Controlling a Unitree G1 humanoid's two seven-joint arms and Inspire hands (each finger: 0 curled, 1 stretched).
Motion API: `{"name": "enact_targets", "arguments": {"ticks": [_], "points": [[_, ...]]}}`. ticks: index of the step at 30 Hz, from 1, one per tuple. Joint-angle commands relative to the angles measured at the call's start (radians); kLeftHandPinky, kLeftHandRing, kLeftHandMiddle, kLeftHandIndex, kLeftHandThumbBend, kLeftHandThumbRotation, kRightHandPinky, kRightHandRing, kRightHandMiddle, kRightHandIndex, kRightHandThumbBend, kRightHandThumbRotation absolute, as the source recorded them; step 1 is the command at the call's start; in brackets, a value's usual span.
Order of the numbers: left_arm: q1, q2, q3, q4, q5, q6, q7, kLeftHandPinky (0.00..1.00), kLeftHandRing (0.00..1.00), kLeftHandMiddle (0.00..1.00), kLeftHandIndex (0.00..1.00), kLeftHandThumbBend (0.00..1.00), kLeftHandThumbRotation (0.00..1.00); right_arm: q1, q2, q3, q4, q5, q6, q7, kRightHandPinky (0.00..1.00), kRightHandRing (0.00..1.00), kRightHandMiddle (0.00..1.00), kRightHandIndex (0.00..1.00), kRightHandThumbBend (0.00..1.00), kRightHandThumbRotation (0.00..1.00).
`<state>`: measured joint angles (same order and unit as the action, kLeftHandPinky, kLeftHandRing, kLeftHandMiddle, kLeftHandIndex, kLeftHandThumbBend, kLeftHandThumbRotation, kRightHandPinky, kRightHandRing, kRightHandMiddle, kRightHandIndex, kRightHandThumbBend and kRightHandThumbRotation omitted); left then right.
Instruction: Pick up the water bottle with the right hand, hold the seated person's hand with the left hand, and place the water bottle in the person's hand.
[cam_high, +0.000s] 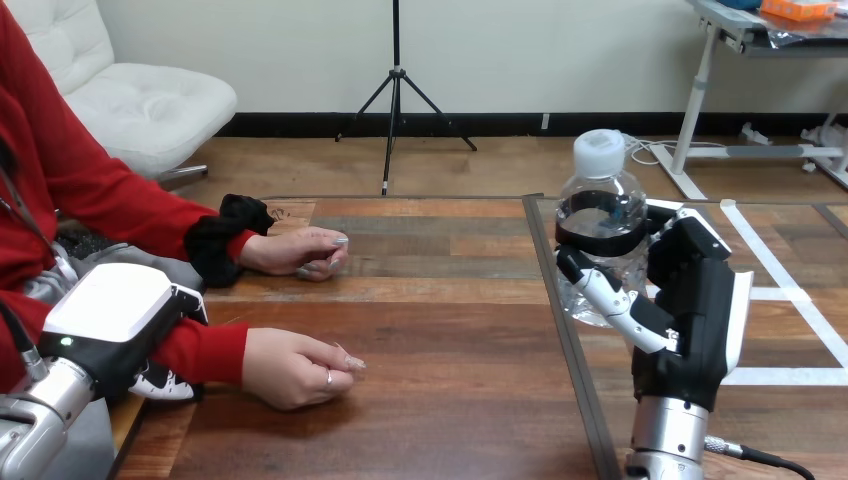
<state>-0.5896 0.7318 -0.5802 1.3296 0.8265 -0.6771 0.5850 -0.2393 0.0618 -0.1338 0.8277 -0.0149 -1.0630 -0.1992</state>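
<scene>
We see a wooden table (450, 330) of brown planks spreading between the left hand (110, 305) and the right hand (700, 290). Just left of the right hand, a dark narrow strip (560, 320) crosses the table from its far side to its near edge. At its far end the strip stops at the table's edge. On the hand's side of the strip the top looks glossier, possibly a clear sheet (780, 430) over the wood, though we cannot be sure. White tape lines (790, 295) lie to the right of the right hand: one long slanted line, with two shorter ones reaching back toward the hand.
</scene>
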Motion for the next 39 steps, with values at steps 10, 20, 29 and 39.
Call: {"name": "enact_targets", "arguments": {"ticks": [10, 20, 29, 39], "points": [[-0.017, -0.031, 0.051, -0.009, -0.070, -0.045, -0.010, 0.39, 0.42, 0.48, 0.51, 0.72, 0.19, -0.062, 0.039, 0.023, 0.008, 0.029, 0.000, 0.041, 0.33, 0.40, 0.47, 0.47, 0.73, 0.00], [-0.011, -0.040, 0.065, -0.015, -0.097, -0.073, -0.011, 0.37, 0.40, 0.46, 0.49, 0.73, 0.18, -0.076, 0.047, 0.023, 0.044, 0.024, -0.008, 0.040, 0.36, 0.41, 0.48, 0.47, 0.75, 0.00], [-0.011, -0.044, 0.073, -0.024, -0.103, -0.104, -0.007, 0.35, 0.41, 0.48, 0.50, 0.73, 0.19, -0.086, 0.055, 0.034, 0.073, 0.024, -0.008, 0.053, 0.39, 0.43, 0.48, 0.47, 0.76, 0.00], [-0.011, -0.050, 0.090, -0.035, -0.117, -0.137, -0.013, 0.36, 0.43, 0.49, 0.51, 0.74, 0.21, -0.094, 0.067, 0.049, 0.104, 0.010, -0.014, 0.051, 0.40, 0.43, 0.48, 0.47, 0.75, 0.00]]}}
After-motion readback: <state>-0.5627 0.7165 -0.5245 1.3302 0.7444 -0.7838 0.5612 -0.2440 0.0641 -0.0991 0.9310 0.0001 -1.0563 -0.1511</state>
